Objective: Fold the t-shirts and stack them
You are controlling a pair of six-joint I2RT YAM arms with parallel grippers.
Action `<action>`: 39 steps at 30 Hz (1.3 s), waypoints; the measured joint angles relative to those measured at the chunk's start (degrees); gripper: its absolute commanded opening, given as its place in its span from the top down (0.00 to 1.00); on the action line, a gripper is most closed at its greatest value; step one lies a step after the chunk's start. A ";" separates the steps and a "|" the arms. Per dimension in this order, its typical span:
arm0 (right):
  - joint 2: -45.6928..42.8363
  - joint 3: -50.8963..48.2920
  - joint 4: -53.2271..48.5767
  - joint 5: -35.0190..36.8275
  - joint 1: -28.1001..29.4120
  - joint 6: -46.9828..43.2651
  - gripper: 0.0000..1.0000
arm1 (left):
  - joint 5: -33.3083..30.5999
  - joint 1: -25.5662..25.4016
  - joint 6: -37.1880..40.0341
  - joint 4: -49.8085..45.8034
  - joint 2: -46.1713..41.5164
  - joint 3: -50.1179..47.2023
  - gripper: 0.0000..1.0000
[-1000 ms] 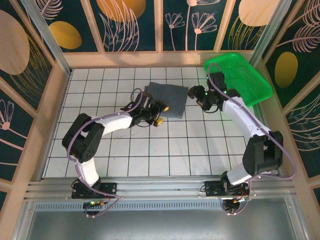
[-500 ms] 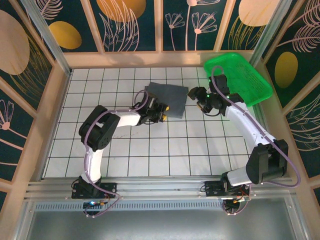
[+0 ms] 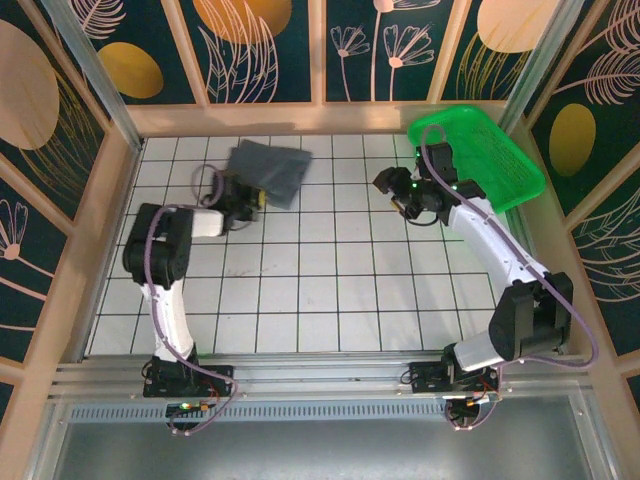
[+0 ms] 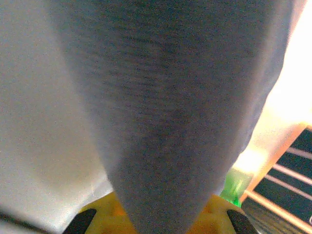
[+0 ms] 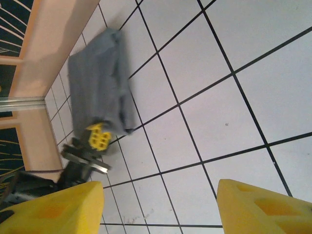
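T-shirt point(image 3: 268, 168): dark grey, seemingly folded to a rough square, over the far left part of the tiled floor point(image 3: 330, 290) near the back wall. It is blurred, so I cannot tell whether its far edge touches the tiles.
Left gripper point(image 3: 246, 199): closed tight on the near edge of the t-shirt. In the left wrist view the cloth runs out from between the yellow fingers point(image 4: 212, 219) and widens away from them.
Right gripper point(image 3: 395, 196): jaws apart with nothing between them — over bare tiles, just beside the basket and well apart from the t-shirt.
Basket point(image 3: 490, 150): bright green plastic, at the far right corner, overlapping the wooden rim.
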 measured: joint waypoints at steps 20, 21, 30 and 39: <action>4.17 -1.70 15.52 -11.78 0.00 -5.09 0.38 | 7.98 25.53 40.63 -20.96 1.95 9.97 1.00; 3.76 -2.51 16.76 -12.20 0.00 -5.09 0.38 | 7.78 25.57 41.51 -21.42 1.95 9.99 1.00; -0.92 -7.50 26.16 -14.64 -0.02 -4.13 0.01 | 3.63 25.75 48.59 -28.22 -0.83 10.82 0.01; -3.98 -8.26 35.82 -16.85 -1.75 0.15 0.01 | -3.74 21.84 45.72 -29.73 -32.76 -2.08 0.01</action>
